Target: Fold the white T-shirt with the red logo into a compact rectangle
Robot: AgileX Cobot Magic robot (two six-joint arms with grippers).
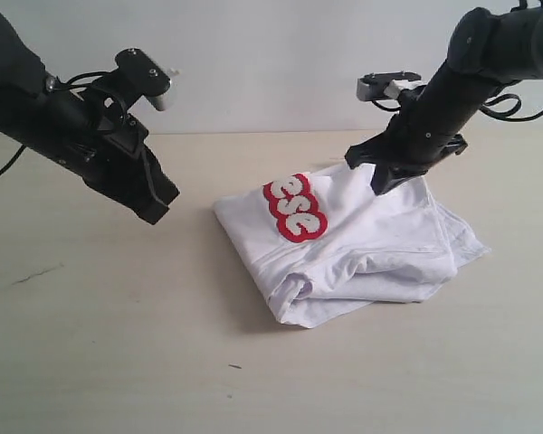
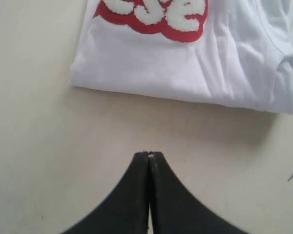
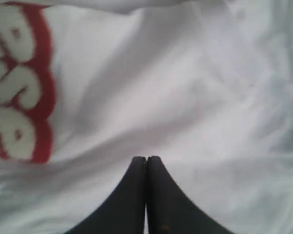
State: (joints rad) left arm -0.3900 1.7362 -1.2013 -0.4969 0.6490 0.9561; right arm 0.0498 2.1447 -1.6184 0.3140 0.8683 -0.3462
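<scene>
The white T-shirt (image 1: 362, 249) lies folded in a thick bundle at the table's middle right, with part of the red logo (image 1: 295, 207) showing on its top left. My right gripper (image 1: 381, 188) hovers over the bundle's far edge, shut with nothing between its fingers; in the right wrist view its tips (image 3: 146, 158) hang above white cloth (image 3: 185, 97) beside the logo (image 3: 19, 83). Left of the shirt my left gripper (image 1: 159, 213) is raised and apart from it, shut and empty. The left wrist view has its tips (image 2: 148, 154) over bare table, short of the shirt's folded edge (image 2: 176, 68).
The pale wooden table (image 1: 100, 344) stretches around the bundle, with a small dark speck (image 1: 234, 366) near the front. A plain light wall (image 1: 271, 54) stands behind the table.
</scene>
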